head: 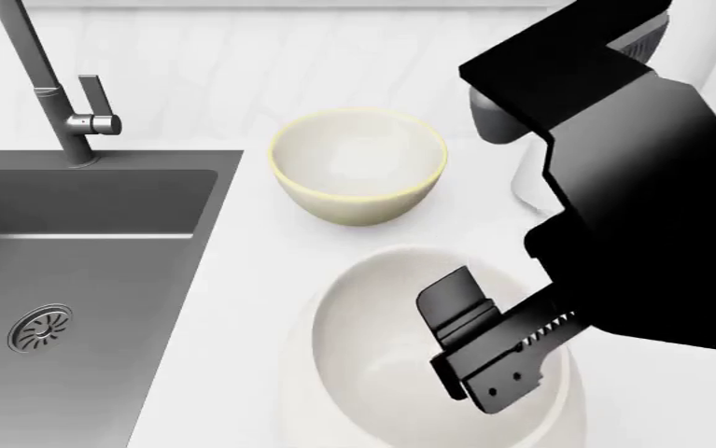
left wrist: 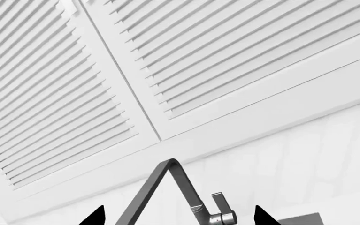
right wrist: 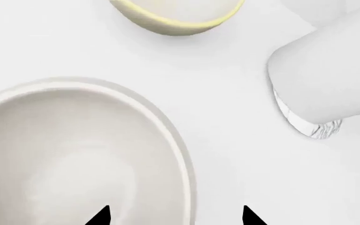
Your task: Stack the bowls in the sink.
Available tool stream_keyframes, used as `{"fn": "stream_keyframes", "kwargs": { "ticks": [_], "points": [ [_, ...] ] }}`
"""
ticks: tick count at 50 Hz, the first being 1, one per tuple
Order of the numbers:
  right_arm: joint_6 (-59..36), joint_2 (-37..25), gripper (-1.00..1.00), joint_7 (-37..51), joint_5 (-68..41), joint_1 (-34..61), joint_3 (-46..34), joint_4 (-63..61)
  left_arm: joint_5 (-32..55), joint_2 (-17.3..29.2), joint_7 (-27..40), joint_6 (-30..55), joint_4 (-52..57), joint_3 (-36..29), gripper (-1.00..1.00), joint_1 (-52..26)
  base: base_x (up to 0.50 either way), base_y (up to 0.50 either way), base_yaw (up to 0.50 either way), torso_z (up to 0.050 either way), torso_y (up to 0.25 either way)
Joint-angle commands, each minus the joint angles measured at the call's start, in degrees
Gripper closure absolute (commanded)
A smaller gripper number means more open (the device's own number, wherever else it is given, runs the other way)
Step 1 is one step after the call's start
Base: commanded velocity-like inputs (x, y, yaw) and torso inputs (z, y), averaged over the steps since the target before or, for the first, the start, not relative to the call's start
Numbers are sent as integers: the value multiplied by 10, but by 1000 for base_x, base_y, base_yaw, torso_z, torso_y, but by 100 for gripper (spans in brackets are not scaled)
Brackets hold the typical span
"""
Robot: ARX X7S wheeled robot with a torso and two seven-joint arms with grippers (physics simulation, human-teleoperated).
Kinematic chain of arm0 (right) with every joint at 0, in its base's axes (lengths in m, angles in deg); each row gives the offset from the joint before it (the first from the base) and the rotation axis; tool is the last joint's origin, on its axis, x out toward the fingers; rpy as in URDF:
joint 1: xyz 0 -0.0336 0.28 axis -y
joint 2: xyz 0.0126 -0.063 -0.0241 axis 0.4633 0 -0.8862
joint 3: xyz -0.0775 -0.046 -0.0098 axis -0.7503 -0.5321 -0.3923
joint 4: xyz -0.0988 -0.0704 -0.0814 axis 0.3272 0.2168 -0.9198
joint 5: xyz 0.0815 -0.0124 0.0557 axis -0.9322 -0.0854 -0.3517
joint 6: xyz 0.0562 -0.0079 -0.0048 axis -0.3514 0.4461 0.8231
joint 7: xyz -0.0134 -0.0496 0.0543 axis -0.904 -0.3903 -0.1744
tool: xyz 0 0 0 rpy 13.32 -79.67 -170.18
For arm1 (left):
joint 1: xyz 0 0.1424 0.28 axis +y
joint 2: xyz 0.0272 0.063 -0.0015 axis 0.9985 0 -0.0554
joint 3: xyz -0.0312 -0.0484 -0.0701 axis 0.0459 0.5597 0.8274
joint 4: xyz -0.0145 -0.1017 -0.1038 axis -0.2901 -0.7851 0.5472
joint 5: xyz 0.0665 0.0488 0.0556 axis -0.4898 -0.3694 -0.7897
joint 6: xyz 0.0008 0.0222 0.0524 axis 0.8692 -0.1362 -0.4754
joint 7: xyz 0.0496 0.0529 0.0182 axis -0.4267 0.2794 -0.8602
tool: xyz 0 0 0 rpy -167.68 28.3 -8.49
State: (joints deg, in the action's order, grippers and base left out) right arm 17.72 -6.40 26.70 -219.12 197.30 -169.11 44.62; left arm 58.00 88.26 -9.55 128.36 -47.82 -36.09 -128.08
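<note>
Sink (head: 84, 201): dark grey basin set into the white worktop (head: 239, 280) at the robot's left, round metal drain (head: 41, 329) on its floor, no bowl inside.
Faucet (head: 49, 89): tall grey spout with a side lever, standing at the basin's back edge.
Cream bowl (head: 357, 165): upright on the worktop just right of the sink, pale yellow rim showing.
White bowl (head: 389, 359): larger and deeper, upright on the worktop, nearer the robot than the cream one and apart from it.
Right gripper (head: 488, 341): black, poised over the white bowl's right rim; fingers spread apart, one tip over the hollow, one outside, holding nothing.
Left gripper (left wrist: 178, 216): raised toward louvred cabinet doors (left wrist: 104, 70) and the faucet; fingers spread, nothing between them.
White cylinder (right wrist: 330, 84): on the worktop right of the bowls.
</note>
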Motion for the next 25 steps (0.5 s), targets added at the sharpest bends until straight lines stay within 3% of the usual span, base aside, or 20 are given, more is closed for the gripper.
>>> {"fn": "stream_keyframes", "kwargs": {
  "ticks": [1, 25],
  "points": [
    [1, -1, -100, -7, 2, -5, -35, -12, -3, 2, -3, -4, 4, -2, -100, 4, 0, 0, 0, 0, 0],
    [4, -30, -100, -46, 92, -89, -57, -23, -9, 9, -10, -8, 10, -6, -100, 9, 0, 0, 0, 0, 0]
  ]
}}
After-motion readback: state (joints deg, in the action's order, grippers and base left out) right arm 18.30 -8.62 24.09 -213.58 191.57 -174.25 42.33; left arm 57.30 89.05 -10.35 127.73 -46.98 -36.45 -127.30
